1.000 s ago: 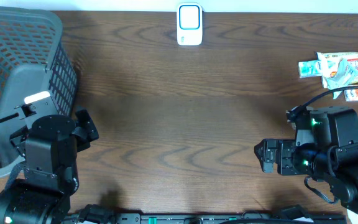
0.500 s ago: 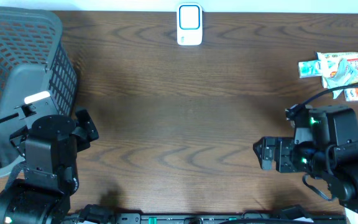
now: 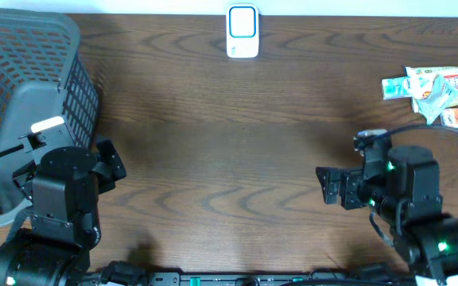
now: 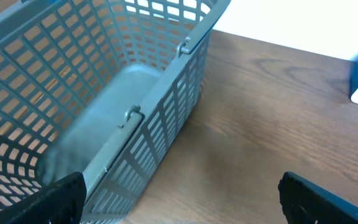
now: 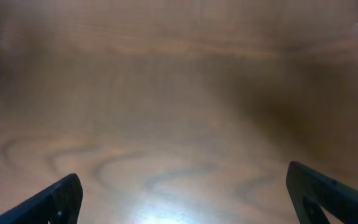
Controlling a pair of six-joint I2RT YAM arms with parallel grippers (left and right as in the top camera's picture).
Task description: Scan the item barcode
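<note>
Hovering: right gripper (image 3: 322, 185) jaws wide, empty, above bare table | left gripper (image 3: 108, 163) wide, empty, beside grey plastic mesh basket (image 3: 22, 71) | crinkly snack packets (image 3: 432, 89) far-right | white-blue scanner (image 3: 242, 31) top-centre | risk: grabbing several packets, barcode hidden.

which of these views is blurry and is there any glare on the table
Right wrist view: soft and smeared throughout, wood grain of the table blurred, a pale sheen low in the middle. Left wrist view: sharp on the grey basket, background blown out white. Overhead view: crisp and evenly lit, no strong glare, with the white scanner clear.
</note>
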